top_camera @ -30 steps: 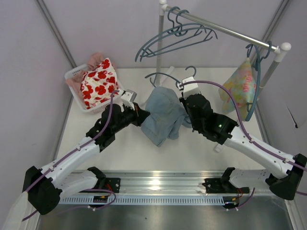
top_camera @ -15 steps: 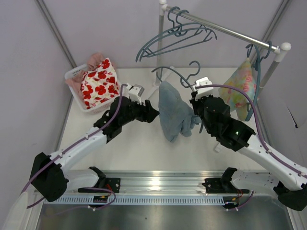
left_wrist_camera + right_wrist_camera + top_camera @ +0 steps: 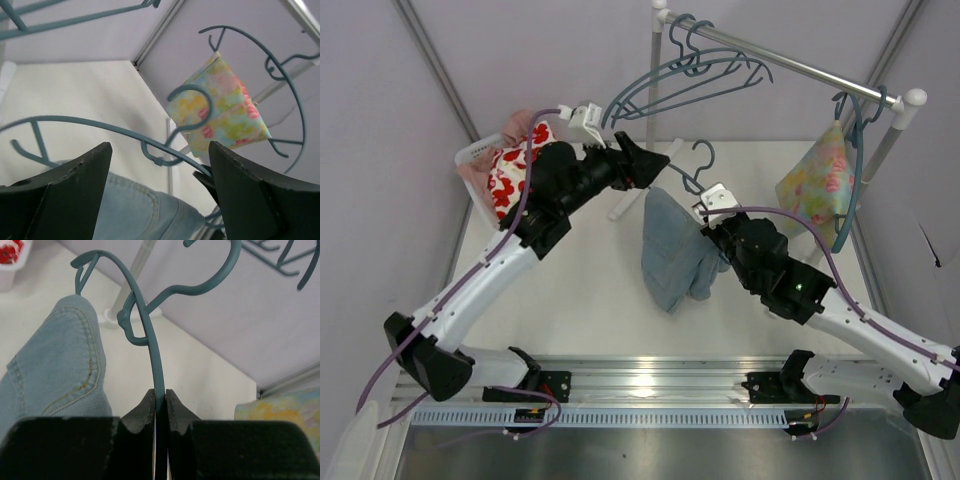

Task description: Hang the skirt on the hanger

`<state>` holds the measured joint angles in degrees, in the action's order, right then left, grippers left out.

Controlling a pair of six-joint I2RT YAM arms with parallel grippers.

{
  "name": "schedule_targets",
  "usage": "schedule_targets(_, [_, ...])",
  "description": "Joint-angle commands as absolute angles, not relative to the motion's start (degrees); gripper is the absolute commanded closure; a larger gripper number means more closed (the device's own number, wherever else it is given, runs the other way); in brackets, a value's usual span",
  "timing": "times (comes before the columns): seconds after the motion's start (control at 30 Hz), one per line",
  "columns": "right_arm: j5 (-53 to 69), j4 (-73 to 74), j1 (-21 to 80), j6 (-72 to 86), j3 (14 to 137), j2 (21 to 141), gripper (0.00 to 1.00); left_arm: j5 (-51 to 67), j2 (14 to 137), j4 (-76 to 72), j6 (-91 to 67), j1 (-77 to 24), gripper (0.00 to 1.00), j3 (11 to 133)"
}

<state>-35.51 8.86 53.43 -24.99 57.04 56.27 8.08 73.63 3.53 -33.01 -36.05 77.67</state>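
Observation:
The light blue denim skirt (image 3: 672,250) hangs draped over one arm of the teal hanger (image 3: 712,160), above the table. My right gripper (image 3: 706,224) is shut on the hanger's other arm; in the right wrist view the thin teal wire (image 3: 150,330) runs up from between the closed jaws of the gripper (image 3: 160,396), with the skirt (image 3: 60,360) to the left. My left gripper (image 3: 658,162) is raised just left of the hanger's hook, open and holding nothing. Its view looks past the wide-apart fingers of the gripper (image 3: 160,150) at the hanger (image 3: 100,125) and the skirt (image 3: 135,210) below.
A white basket (image 3: 470,152) at the back left holds a white cloth with red flowers (image 3: 525,170). A clothes rail (image 3: 790,60) crosses the back right with two spare teal hangers (image 3: 685,75). A pastel floral garment (image 3: 815,185) hangs at its right end.
My left gripper opened and rose up and back toward the rail. My right arm kept hold of the hanger, and the skirt now hangs straight down from it.

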Motion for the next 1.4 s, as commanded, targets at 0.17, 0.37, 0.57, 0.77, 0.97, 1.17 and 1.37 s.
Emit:
schedule_targets(0.17, [-31.99, -2.81, 53.88, -30.32, 58.89, 51.94, 1.00, 1.06, 84.37, 5.28, -48.95, -39.55, 0.17, 84.28])
schedule_targets(0.37, [-31.38, -1.58, 54.84, -30.24, 60.20, 51.68, 1.00, 0.26, 86.92, 3.43, -52.11, -40.43, 0.18, 85.61])
schedule_targets(0.57, [-30.85, -1.23, 57.30, -30.15, 60.82, 51.94, 1.00, -1.76, 88.85, -2.11, -57.74, -40.87, 0.23, 84.11])
schedule_targets(0.77, [-34.01, -1.76, 58.36, -30.85, 61.35, 54.14, 1.00, -0.45, 89.74, -11.92, -66.44, -41.22, 0.63, 79.47])
schedule_targets(0.97, [-30.33, 6.57, 56.96, -19.35, 63.80, 52.74, 0.90, 3.07, 88.77, -25.74, -67.67, -41.13, 1.00, 73.57])
schedule_targets(1.17, [-27.07, 16.08, 51.96, -5.39, 64.69, 50.55, 0.81, 5.44, 87.80, -33.39, -68.91, -41.13, 1.00, 69.79])
schedule_targets(1.37, [-21.18, 19.68, 49.22, 2.54, 65.21, 48.69, 0.53, 5.80, 87.01, -35.07, -69.78, -41.04, 1.00, 68.29])
